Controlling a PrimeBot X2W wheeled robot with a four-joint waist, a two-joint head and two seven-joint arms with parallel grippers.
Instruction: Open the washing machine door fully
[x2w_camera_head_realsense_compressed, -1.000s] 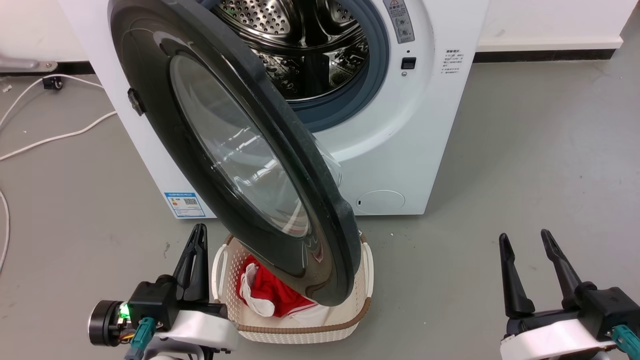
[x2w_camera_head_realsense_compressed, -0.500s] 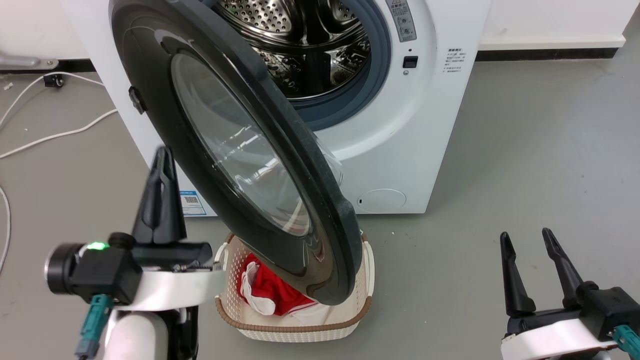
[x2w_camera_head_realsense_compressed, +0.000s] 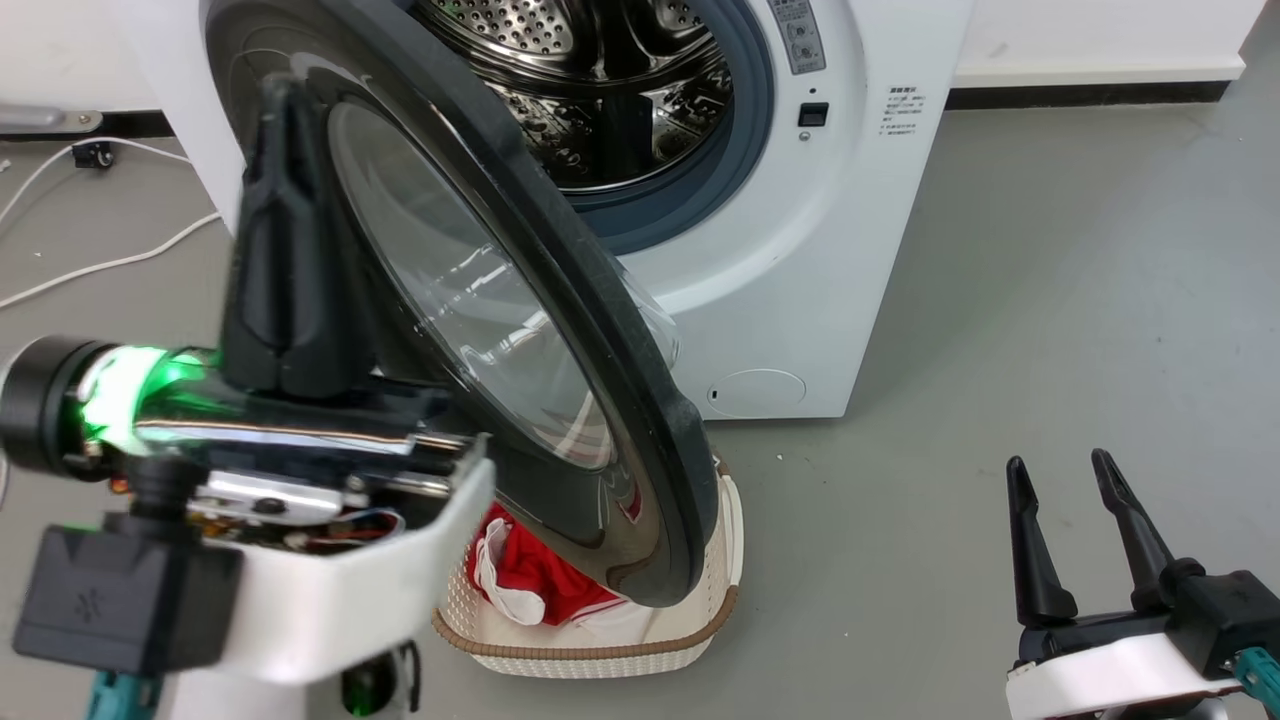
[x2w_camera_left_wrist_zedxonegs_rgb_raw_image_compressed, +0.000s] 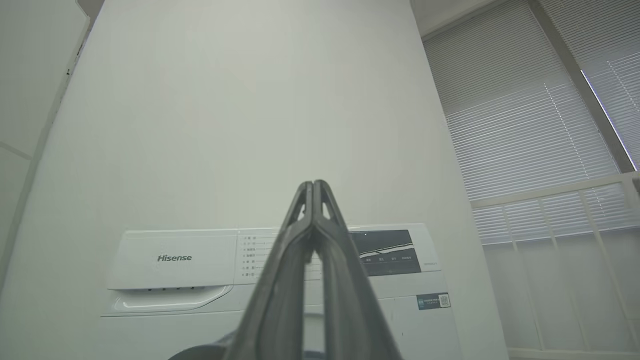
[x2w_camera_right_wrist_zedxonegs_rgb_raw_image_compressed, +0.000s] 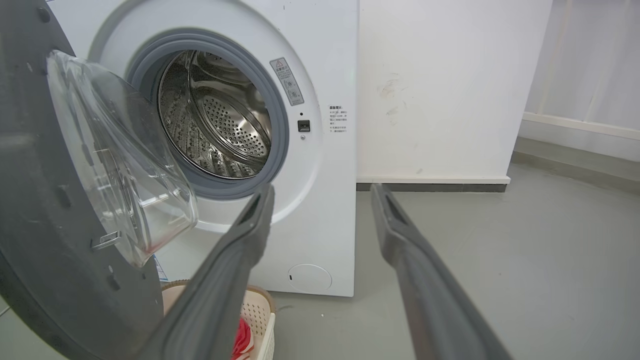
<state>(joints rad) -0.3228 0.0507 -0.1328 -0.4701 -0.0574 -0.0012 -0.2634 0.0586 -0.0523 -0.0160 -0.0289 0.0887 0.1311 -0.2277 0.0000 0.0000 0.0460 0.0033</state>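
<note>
The washing machine door (x2w_camera_head_realsense_compressed: 480, 300) stood roughly half open, hinged on my left, its free edge hanging over the laundry basket (x2w_camera_head_realsense_compressed: 600, 655). My left hand (x2w_camera_head_realsense_compressed: 278, 110), fingers pressed together on nothing, pointed upward in front of the door's outer face near the hinge side; I couldn't tell if it touched. My right hand (x2w_camera_head_realsense_compressed: 1058, 465), fingers apart, sat low, well off right. I judged the left nearer for swinging the door leftward.

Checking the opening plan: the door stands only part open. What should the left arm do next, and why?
Probably carry the shut left gripper rightward past the rim of the washing machine door to its inner side. It hangs before the outer face; only a push from inside would swing it wider.
</note>
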